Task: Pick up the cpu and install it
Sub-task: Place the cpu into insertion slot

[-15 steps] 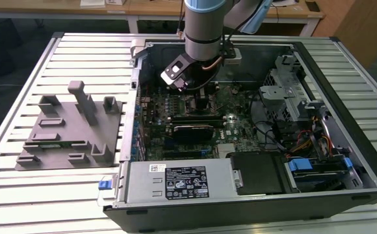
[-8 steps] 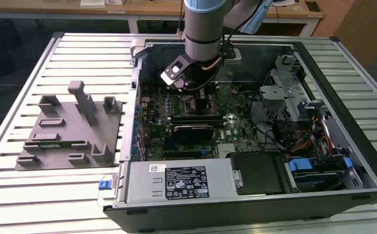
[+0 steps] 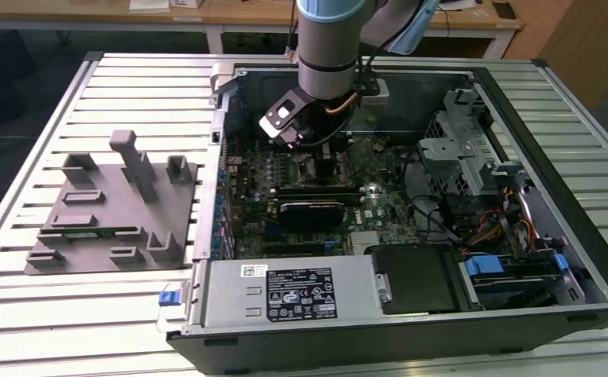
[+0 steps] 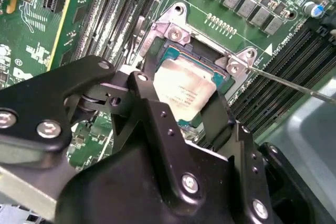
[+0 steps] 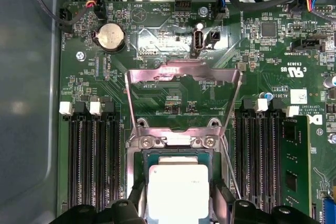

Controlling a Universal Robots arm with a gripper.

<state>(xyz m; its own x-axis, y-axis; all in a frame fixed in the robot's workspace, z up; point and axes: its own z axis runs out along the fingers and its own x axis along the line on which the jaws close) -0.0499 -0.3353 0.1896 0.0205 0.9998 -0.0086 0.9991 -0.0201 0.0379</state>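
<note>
Exterior view shows the gripper (image 3: 315, 148) at two o'clock from the gray blocks (image 3: 115, 204), squeezing or not I cannot tell; first wrist view's cpu (image 5: 177, 190) is light, stiff, breakable, so hold its edges.

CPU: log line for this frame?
stage: install | cpu at open socket | load plate raised | gripper straddling cpu | seated: cannot tell
</note>
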